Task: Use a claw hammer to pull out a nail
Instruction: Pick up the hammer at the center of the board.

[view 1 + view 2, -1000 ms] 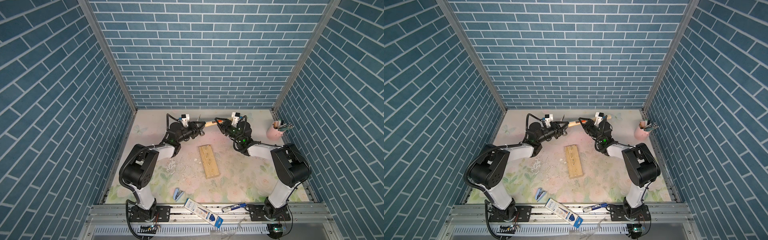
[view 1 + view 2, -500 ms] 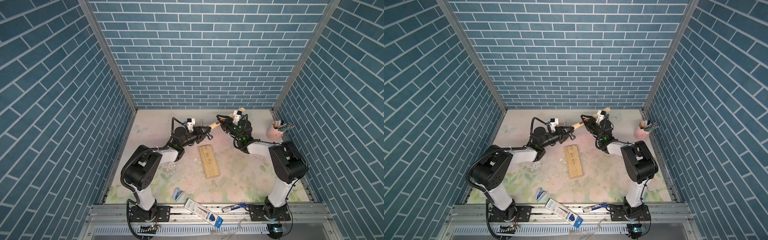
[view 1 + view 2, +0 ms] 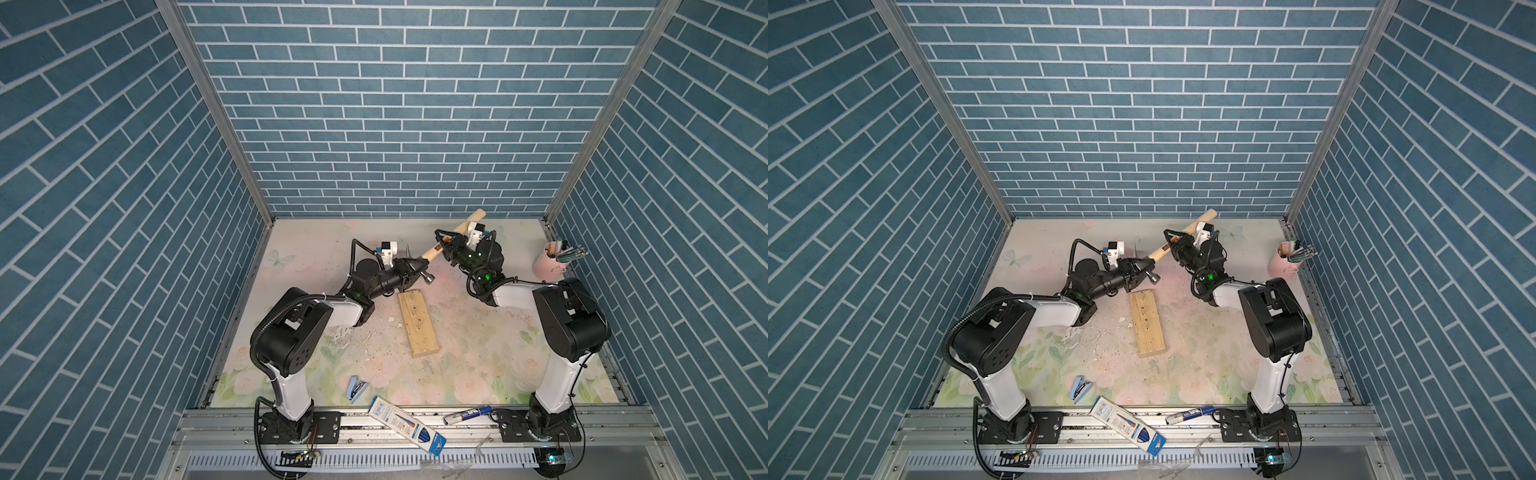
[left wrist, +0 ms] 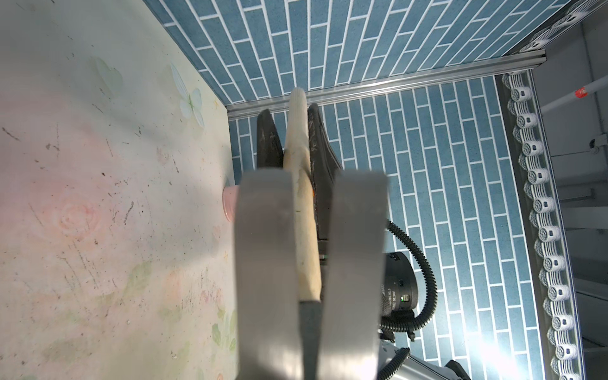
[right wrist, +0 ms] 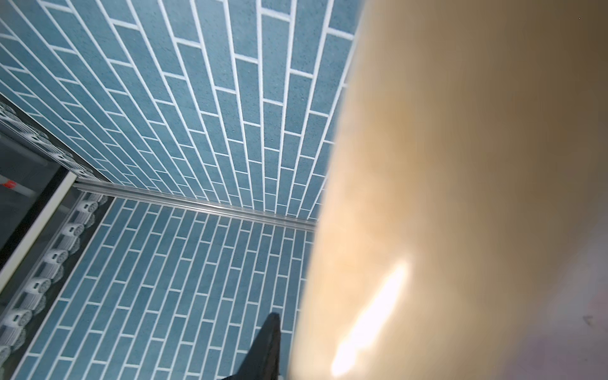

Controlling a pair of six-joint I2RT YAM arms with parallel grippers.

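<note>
Pale wood marks the claw hammer (image 3: 434, 252), held above the counter (image 3: 478, 345) at the back, its long axis slanting from the steel head, low and left, to the butt, back and right. Left jaws pinch the handle right at the head; right jaws pinch it past the label. Just in front of the head lies the wooden board (image 3: 418, 322); the round face points toward it, the thin claw away, so the left arm, nearer, likely must turn the head over.
</note>
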